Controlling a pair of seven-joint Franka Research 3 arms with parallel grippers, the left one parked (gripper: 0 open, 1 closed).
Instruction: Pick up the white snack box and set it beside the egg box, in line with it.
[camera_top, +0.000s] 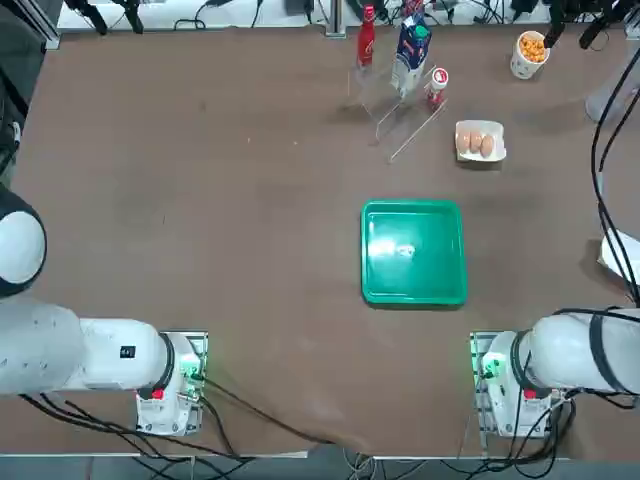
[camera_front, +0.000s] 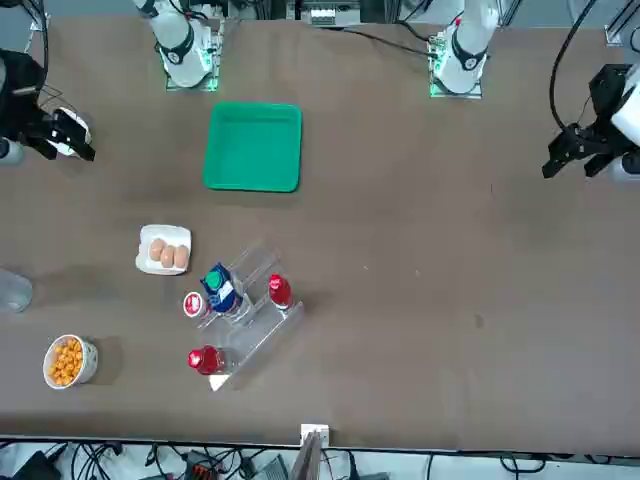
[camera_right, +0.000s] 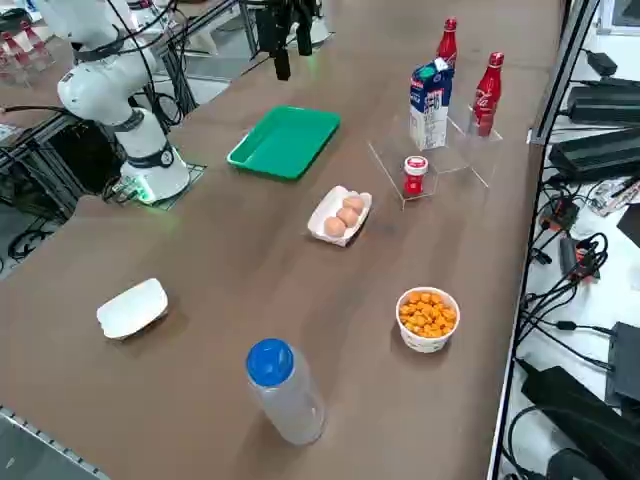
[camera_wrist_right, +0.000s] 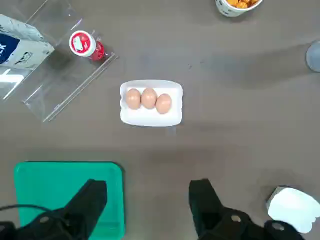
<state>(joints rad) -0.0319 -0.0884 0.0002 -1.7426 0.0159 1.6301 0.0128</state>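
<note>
A: What is nearest to the robot's side of the table (camera_top: 250, 250)?

B: The green tray (camera_top: 414, 252). It lies flat, a little right of the middle. Bare brown surface runs between it and the near edge.

A: And the white snack box?

B: The white snack box (camera_right: 132, 307) lies at the right edge of the table, about as far in as the green tray and well apart from it. In the overhead view the picture's border cuts it, and only a part shows (camera_top: 622, 255). Nothing touches it.

A: Where is the right gripper?

B: The right gripper (camera_wrist_right: 147, 205) hangs above the table between the green tray (camera_wrist_right: 67, 192) and the snack box (camera_wrist_right: 295, 209). Its fingers (camera_wrist_right: 92, 200) are spread wide and there is nothing between them.

A: And farther in?

B: The egg box (camera_top: 480, 141) sits toward the far right part of the table. Three brown eggs lie in one row in it (camera_wrist_right: 151, 102). A wide strip of bare table separates it from the tray and from the snack box.

A: What stands around it?

B: On its left a clear rack (camera_top: 400, 110) comes near but does not touch. The rack carries two red bottles (camera_top: 366, 38), a blue and white carton (camera_top: 410, 50) and a small red can (camera_top: 437, 85). Toward the right edge there is free surface, then a clear bottle with a blue cap (camera_right: 283, 390), upright near that edge.

A: And the far corner?

B: A white cup of orange snacks (camera_top: 530, 50) stands near the far right corner, apart from the egg box. The whole left half of the table is bare.
</note>
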